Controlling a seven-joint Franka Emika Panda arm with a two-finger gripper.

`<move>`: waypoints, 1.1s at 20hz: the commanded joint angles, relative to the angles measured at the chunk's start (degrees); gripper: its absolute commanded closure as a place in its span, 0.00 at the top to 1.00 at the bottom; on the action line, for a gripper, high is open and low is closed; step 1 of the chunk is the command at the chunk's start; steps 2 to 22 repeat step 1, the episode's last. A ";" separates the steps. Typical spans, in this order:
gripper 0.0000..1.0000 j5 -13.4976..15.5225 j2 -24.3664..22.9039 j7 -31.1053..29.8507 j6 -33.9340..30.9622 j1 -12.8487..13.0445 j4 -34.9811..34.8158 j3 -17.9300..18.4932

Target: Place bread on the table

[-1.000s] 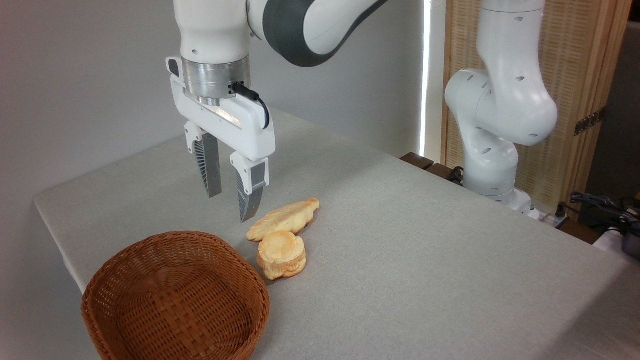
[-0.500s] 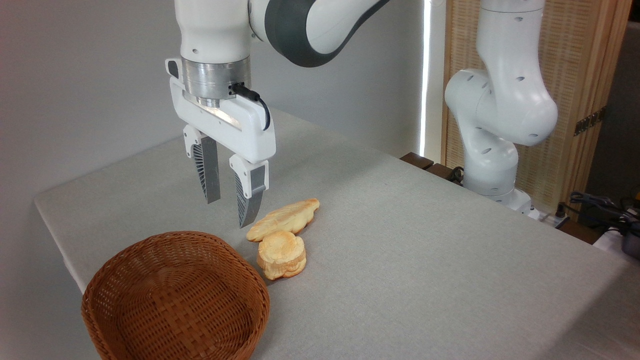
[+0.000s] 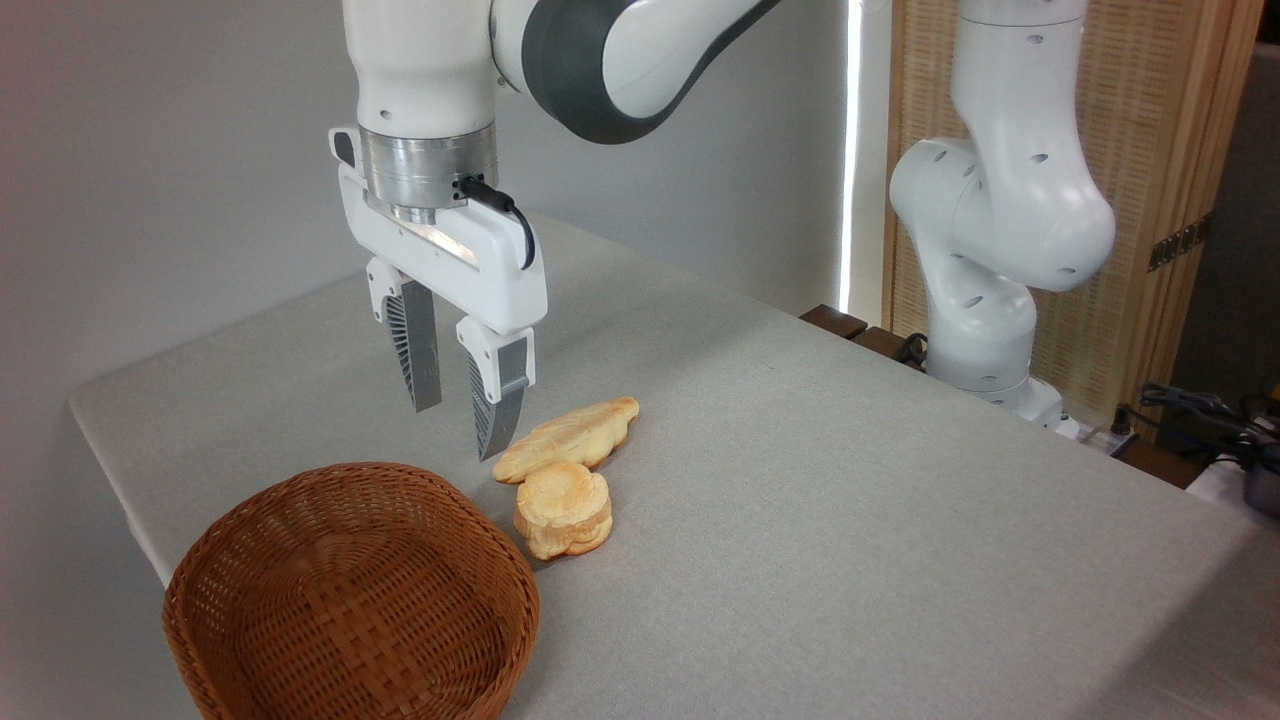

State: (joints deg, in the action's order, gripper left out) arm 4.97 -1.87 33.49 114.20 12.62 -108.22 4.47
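Observation:
The bread (image 3: pixel 566 439), a long golden leaf-shaped loaf with braided ridges, lies flat on the grey table (image 3: pixel 800 480) just past the basket. My gripper (image 3: pixel 458 432) hangs above the table to the loaf's left, fingers pointing down and apart, open with nothing between them. Its right fingertip is close to the loaf's near end in the picture, apart from it.
A small round scalloped bun (image 3: pixel 563 509) lies touching the loaf's near side. A brown wicker basket (image 3: pixel 350 595), empty, stands at the front left corner. The arm's white base (image 3: pixel 990 300) rises at the table's far right edge, with cables (image 3: pixel 1200 415) beyond.
The gripper has shifted very slightly down; its opening looks the same. The loaf, bun and basket have not moved.

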 commanded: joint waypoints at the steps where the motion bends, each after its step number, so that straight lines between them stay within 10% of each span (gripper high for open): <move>1: 1.00 0.04 0.29 0.08 -0.12 0.21 0.82 0.19; 22: 1.00 0.04 0.29 0.08 -0.12 0.21 0.82 0.19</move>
